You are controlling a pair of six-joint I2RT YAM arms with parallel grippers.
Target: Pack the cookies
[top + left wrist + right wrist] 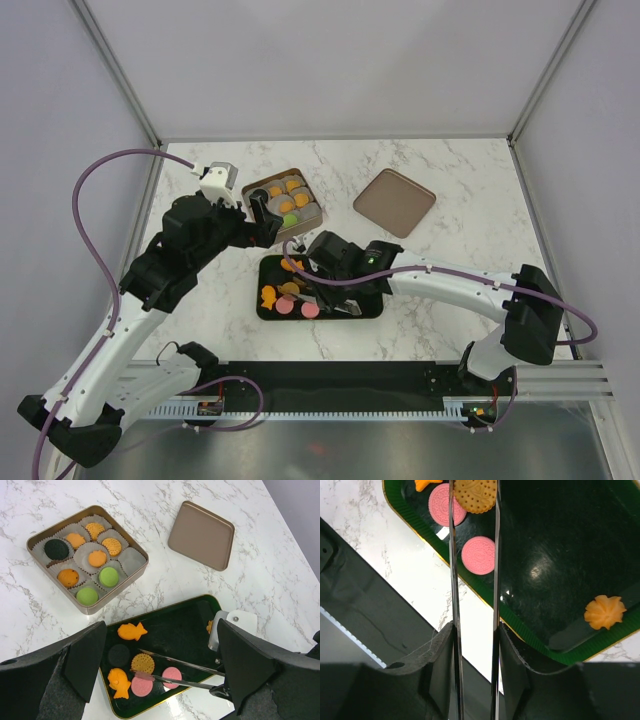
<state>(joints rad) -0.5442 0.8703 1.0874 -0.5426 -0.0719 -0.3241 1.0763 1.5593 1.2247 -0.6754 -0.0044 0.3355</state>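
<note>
Loose cookies lie on a dark green tray (185, 625): two orange fish (131, 631), a black disc (119, 655), a tan round biscuit (142, 663), two pink discs (171, 676) and an orange flower (605, 612). A square tin (87, 555) with paper cups holds orange, green and black cookies. My right gripper (475, 635) is shut on metal tongs (452, 580). The tong tips straddle the tan biscuit (475, 495). My left gripper (160, 660) hangs open by the tin, holding nothing.
The tin's brown lid (394, 201) lies flat on the marble table, to the right of the tin (285, 205). The tray (368, 308) sits just in front of the tin. Only the right arm crowds the space over the tray.
</note>
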